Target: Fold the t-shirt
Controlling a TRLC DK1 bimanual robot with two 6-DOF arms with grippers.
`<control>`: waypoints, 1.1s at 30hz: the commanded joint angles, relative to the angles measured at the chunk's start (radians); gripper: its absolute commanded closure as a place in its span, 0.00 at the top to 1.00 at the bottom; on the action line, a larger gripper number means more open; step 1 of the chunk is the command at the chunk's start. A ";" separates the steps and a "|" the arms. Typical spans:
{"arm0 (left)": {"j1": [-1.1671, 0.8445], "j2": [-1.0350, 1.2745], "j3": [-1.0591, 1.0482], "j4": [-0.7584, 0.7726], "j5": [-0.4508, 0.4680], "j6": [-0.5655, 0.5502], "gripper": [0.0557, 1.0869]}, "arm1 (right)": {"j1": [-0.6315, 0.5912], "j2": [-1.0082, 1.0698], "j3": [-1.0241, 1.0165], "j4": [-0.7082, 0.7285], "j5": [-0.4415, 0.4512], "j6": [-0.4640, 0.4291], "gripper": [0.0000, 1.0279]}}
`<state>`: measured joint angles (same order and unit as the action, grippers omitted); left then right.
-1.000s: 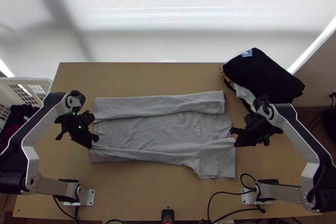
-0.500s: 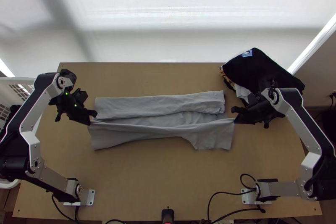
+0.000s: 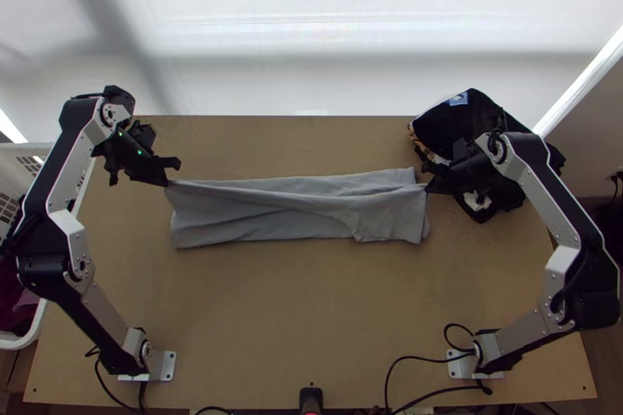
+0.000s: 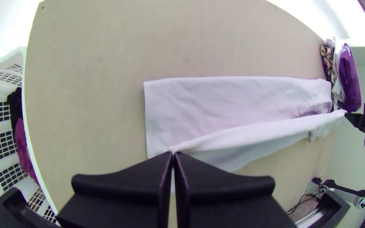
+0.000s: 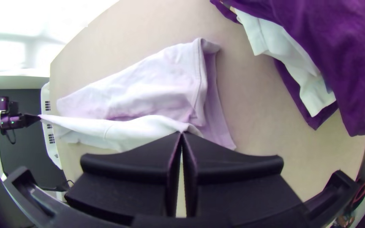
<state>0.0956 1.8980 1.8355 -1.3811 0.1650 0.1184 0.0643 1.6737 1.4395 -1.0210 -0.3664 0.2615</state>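
In the top view, the grey t-shirt (image 3: 296, 220) lies as a long, narrow strip across the desk (image 3: 311, 321), running from left to right, closer to the far edge than the near one. The left hand (image 3: 169, 177) has its left end and the right hand (image 3: 428, 184) its right end, a ridge of cloth stretched between them. A dark clothes pile (image 3: 475, 123) sits at the desk's far right corner, and a white basket (image 3: 35, 321) stands against the left edge.

In the left wrist view, the left hand (image 4: 172, 154) has its fingers closed together, pinching the cloth at the end of the ridge. A flat, smooth panel of t-shirt lies beside the ridge.

In the right wrist view, the right hand (image 5: 182, 135) is also closed, nipping the cloth at its tips. Overlapping layers show at that end of the t-shirt, apart from the pile.
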 commanded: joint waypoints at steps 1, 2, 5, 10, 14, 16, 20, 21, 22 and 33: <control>0.006 0.050 0.067 -0.019 -0.001 -0.023 0.04 | 0.015 0.046 0.050 0.025 0.006 0.051 0.03; 0.004 0.059 0.073 -0.019 -0.002 -0.023 0.04 | 0.019 0.057 0.062 0.036 0.007 0.062 0.03; 0.001 0.092 0.099 -0.021 -0.009 -0.028 0.04 | 0.032 0.084 0.084 0.081 0.030 0.085 0.03; -0.004 0.127 0.123 -0.019 -0.012 -0.034 0.04 | 0.058 0.129 0.111 0.153 0.092 0.101 0.03; -0.010 0.150 0.128 0.001 -0.016 -0.052 0.04 | 0.081 0.152 0.125 0.188 0.149 0.105 0.03; -0.014 0.153 0.131 0.005 -0.016 -0.054 0.10 | 0.095 0.156 0.128 0.211 0.192 0.105 0.03; -0.027 0.153 0.156 -0.026 0.014 -0.062 0.83 | 0.114 0.152 0.137 0.219 0.234 0.104 0.80; -0.030 0.151 0.165 -0.027 0.019 -0.062 0.92 | 0.115 0.147 0.141 0.225 0.253 0.104 0.87; -0.031 0.141 0.163 -0.019 0.041 -0.062 0.94 | 0.118 0.138 0.139 0.236 0.265 0.105 0.89; 0.125 -0.005 0.067 0.228 0.295 -0.166 0.95 | 0.129 -0.071 0.156 0.349 0.313 0.160 0.95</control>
<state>0.1749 1.9560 1.9446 -1.1622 0.4061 -0.0193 0.1841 1.6775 1.5578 -0.6868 -0.0494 0.3874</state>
